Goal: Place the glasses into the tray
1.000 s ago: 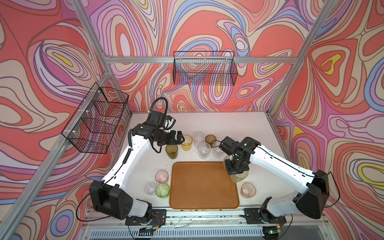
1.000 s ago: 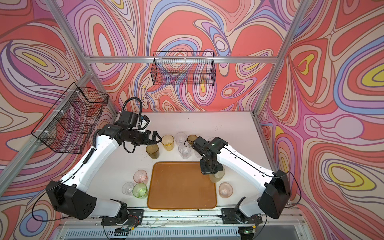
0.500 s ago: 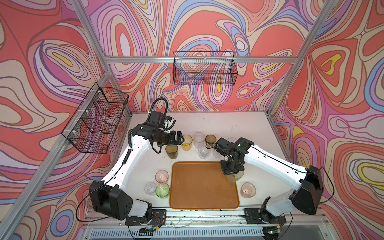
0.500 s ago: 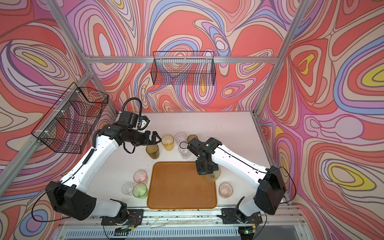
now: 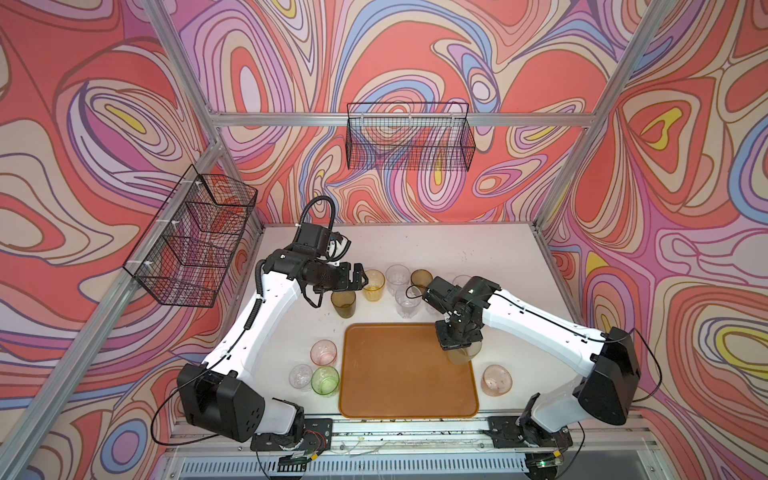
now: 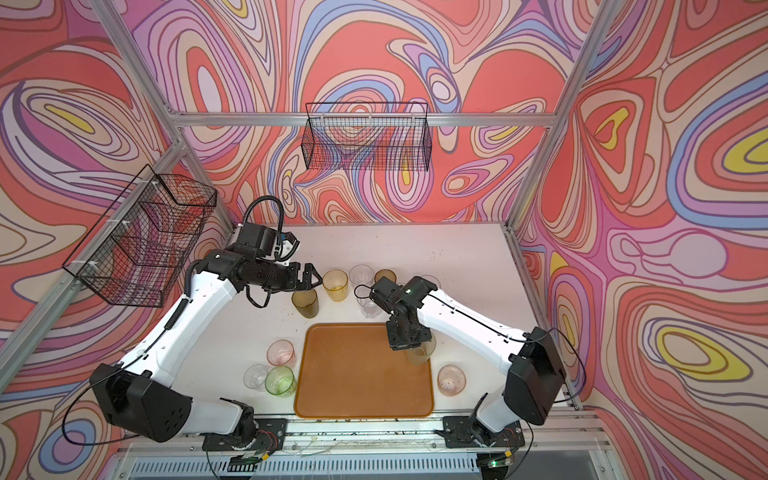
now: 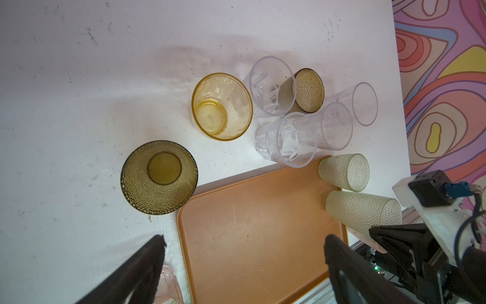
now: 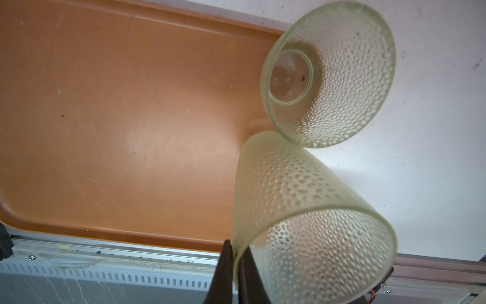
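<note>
Nearest, a clear glass (image 5: 301, 376) and a green glass (image 5: 325, 379) stood side by side left of the tray (image 5: 399, 386), with a pink glass (image 5: 496, 380) to its right. Over the tray's right edge the right claw (image 5: 457, 345) pinched a frosted glass (image 5: 465, 356) by its wall; whether it touched the tray was unclear. A second frosted glass (image 8: 342, 92) stood just beyond, at the far right corner. Farther off, the left claw (image 5: 360, 277) hung spread beside an amber glass (image 5: 373, 284), with other glasses (image 5: 397, 274) clustered around.

One flat orange-brown plastic tray (image 5: 399, 382). Upright beyond its far edge: dark olive-brown tumbler (image 5: 343, 304), amber tumbler (image 5: 373, 285), clear faceted tumblers (image 5: 406, 302). Left: pink tumbler (image 5: 323, 352), bright green tumbler (image 5: 325, 379). Tilted over its right edge: pale frosted green tumbler (image 8: 302, 210).
</note>
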You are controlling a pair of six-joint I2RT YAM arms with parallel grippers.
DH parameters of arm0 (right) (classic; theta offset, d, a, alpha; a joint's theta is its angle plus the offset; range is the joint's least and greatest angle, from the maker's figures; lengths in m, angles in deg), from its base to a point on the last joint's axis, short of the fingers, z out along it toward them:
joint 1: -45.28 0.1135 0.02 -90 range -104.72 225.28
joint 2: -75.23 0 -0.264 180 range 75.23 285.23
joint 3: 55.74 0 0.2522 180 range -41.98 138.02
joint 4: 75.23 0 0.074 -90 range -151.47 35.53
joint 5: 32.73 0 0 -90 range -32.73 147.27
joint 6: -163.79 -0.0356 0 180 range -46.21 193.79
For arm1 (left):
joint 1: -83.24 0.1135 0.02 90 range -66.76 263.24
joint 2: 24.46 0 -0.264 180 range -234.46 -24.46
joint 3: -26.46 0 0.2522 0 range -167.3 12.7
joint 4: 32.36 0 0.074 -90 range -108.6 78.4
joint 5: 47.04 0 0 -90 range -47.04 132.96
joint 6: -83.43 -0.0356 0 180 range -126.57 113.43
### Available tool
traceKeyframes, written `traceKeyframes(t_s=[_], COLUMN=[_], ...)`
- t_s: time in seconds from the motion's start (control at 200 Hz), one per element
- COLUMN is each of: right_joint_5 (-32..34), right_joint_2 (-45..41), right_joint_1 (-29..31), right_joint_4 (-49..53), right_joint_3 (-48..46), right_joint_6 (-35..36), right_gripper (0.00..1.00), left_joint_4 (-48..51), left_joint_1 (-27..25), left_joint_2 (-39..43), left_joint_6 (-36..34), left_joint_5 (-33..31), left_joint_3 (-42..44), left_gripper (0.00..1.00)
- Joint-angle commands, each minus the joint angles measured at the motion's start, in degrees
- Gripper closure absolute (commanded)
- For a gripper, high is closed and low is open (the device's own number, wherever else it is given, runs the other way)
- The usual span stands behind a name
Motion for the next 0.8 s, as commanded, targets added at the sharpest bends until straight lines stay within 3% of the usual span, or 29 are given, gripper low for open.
traceKeyframes(t_s=[0.0, 0.791], right_joint_5=[0.1, 0.5], right_joint_2=[0.4, 1.0], right_joint_1=[0.4, 0.6], right_joint_4=[-0.5, -1.4], right_joint_3=[-0.8, -3.4], right_joint_6=[-0.6, -0.6], right_gripper=[1.00, 1.00], left_joint_4=[1.1, 0.8], left_joint_1=[-0.3, -0.3], left_joint_2=[1.0, 0.9], left_joint_6=[-0.5, -0.2], left_joint_5=[-0.4, -0.3], left_joint_3=[0.5, 0.9], left_gripper=[0.03, 0.03])
